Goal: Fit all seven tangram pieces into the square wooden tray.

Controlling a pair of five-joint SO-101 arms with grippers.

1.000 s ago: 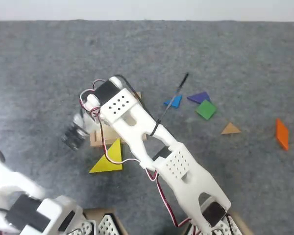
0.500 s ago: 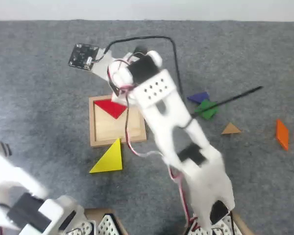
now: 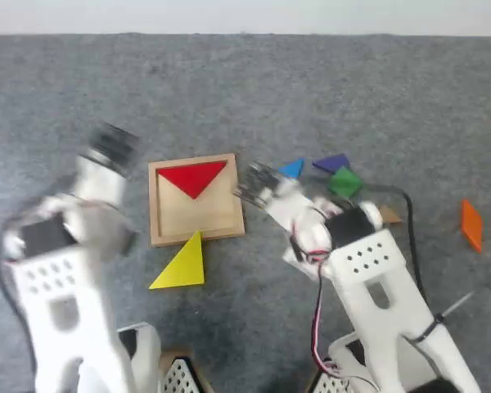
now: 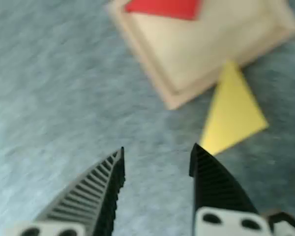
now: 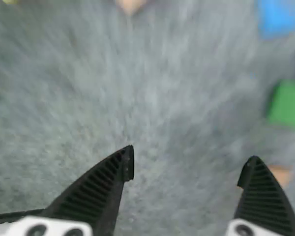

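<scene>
The red triangle (image 3: pixel 192 176) lay in the tray (image 3: pixel 154 205) against its far edge, leaving room for the rest. The yellow triangle (image 3: pixel 182 264) sat on the surface (image 3: pixel 352 90) touching the tray's near rim, probably next in line: the left fingers (image 4: pixel 211 182) hung open and empty just beside it. The right fingers (image 5: pixel 101 189) were also open and empty, near the blue piece (image 3: pixel 292 169) and green piece (image 3: pixel 344 182). Since a second ago the right arm had swung off the tray, and the left arm had risen beside it.

No readable text, label, number or sign appears on anything here.
</scene>
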